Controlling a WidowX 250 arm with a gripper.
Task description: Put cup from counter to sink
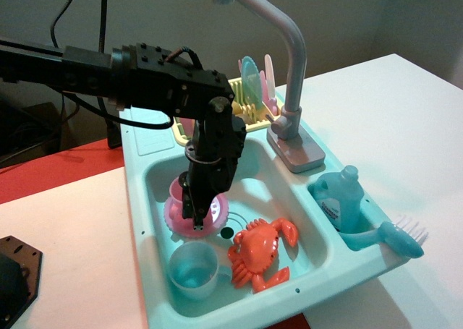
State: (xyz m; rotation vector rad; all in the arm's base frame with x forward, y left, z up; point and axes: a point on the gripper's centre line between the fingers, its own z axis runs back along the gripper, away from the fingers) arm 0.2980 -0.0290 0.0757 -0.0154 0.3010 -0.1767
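Note:
The pink cup (pixel 176 192) sits low in the turquoise sink (pixel 155 171), resting on a pink perforated plate (pixel 215 216); only its left side shows past the arm. My gripper (pixel 194 215) reaches down into the basin right beside the cup, with its dark fingers close together on the cup's right rim. The ridged turquoise counter (pixel 148 130) lies behind the basin at the left and has no cup on it.
A light blue cup (pixel 194 270) and an orange crab (pixel 262 251) lie at the front of the basin. The grey faucet (pixel 289 47) stands at the right, with the yellow dish rack (pixel 255 110) behind it. A blue bottle (pixel 340 199) and a brush (pixel 394 236) fill the side compartment.

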